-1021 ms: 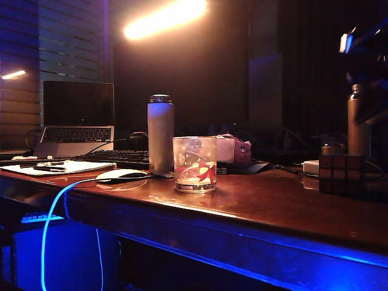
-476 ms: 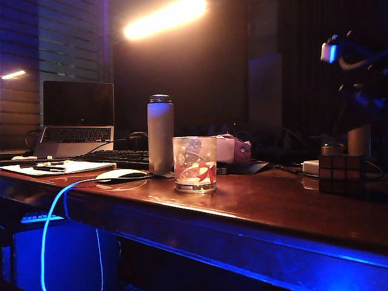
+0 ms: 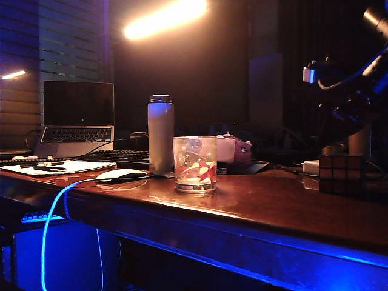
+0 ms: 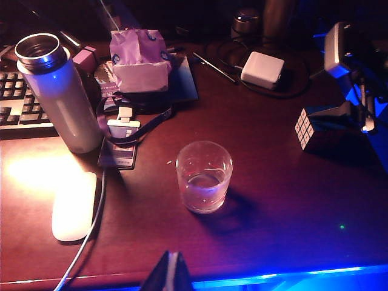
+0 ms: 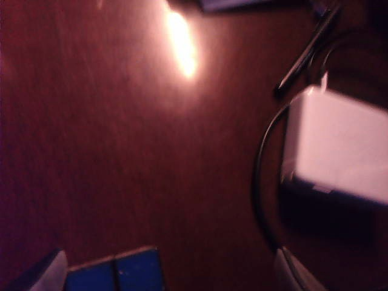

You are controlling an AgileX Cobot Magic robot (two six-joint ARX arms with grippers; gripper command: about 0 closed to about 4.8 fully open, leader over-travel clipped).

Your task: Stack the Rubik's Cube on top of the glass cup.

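**A:** So, how far along is the stacking?

**B:** Barely begun, I'd say. Starting on the left: the left gripper (image 4: 173, 271) hangs above the near edge of the dark reddish wooden bench (image 3: 273, 206). Its jaws look pressed together with nothing in them. It sits at about six o'clock from the glass and well apart from it.

**A:** And the glass itself?

**B:** The short clear glass cup with red and white print (image 3: 194, 165) stands upright near the bench's front edge. Nothing is in it or on its rim. The tall pale bottle with a dark cap (image 3: 160, 134) is at about ten o'clock from it, close by but not touching.

**A:** Where's the cube?

**B:** The small dark Rubik's Cube with its grid of square stickers (image 3: 341, 173) rests flat on the bench at about three o'clock from the glass, well apart from it. A white power adapter (image 4: 262, 66) lies near it, farther back.

**A:** Does the right arm have it?

**B:** Not yet. The right gripper (image 5: 167, 276) is over the cube with its jaws spread wide. The wrist view shows one tip on either side and blue stickers between them. I can't see either tip touching the cube.

**A:** So what's left?

**B:** As I judge it, everything: closing on the cube, lifting it, carrying it across to the glass and setting it level on the rim.
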